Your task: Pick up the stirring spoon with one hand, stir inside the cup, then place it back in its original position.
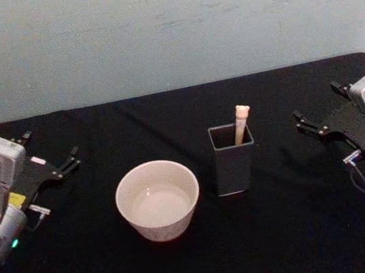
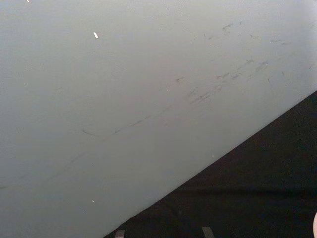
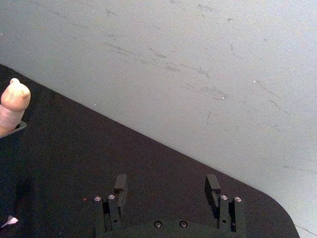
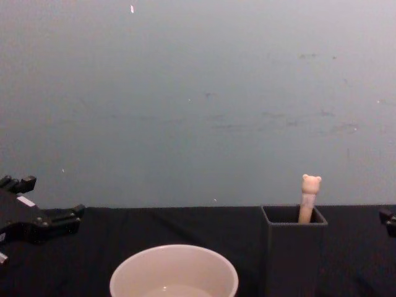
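Observation:
The stirring spoon (image 1: 241, 122) stands upright in a dark grey square holder (image 1: 234, 163) right of centre. Its cream handle and bear head (image 4: 310, 183) stick out above the rim, and the bowl is hidden inside. To the holder's left sits the wide cream-white cup (image 1: 157, 198), also seen low in the chest view (image 4: 173, 275). My left gripper (image 1: 52, 145) rests open at the table's left side, well clear of the cup. At the right side my right gripper (image 1: 316, 103) is open too, its two fingers (image 3: 120, 184) spread apart with nothing between them. The bear head (image 3: 14, 101) shows to one side of it.
A black cloth covers the table (image 1: 201, 264), which ends at a plain pale wall (image 1: 166, 29) behind. The table's far right corner (image 3: 277, 208) is rounded. There is room between each gripper and the two objects in the middle.

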Controlling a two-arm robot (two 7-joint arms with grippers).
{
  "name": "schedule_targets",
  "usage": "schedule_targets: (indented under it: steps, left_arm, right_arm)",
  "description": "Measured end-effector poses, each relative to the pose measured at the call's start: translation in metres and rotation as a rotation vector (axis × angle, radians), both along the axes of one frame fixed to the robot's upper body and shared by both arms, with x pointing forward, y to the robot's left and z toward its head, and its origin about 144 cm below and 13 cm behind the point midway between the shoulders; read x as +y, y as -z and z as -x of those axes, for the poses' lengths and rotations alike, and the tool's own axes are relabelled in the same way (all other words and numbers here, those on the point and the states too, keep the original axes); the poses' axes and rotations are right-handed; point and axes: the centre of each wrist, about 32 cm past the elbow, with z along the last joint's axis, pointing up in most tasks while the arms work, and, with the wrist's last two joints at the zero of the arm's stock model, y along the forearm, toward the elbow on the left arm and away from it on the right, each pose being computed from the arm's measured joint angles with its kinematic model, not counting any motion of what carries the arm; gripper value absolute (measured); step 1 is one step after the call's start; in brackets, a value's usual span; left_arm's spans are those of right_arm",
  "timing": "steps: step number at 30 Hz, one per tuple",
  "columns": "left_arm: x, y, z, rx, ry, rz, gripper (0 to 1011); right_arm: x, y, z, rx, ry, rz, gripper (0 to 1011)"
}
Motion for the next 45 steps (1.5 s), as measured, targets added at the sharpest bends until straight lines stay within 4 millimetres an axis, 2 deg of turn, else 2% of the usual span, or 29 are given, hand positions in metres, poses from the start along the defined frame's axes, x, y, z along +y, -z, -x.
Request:
schedule_targets:
  steps: [45]
  left_arm:
    - [0.0000,0.0000,0.0000,0.000,0.000,0.000,1002]
  right_arm:
    - [0.0000,0.0000,0.0000,0.000,0.000,0.000,1002]
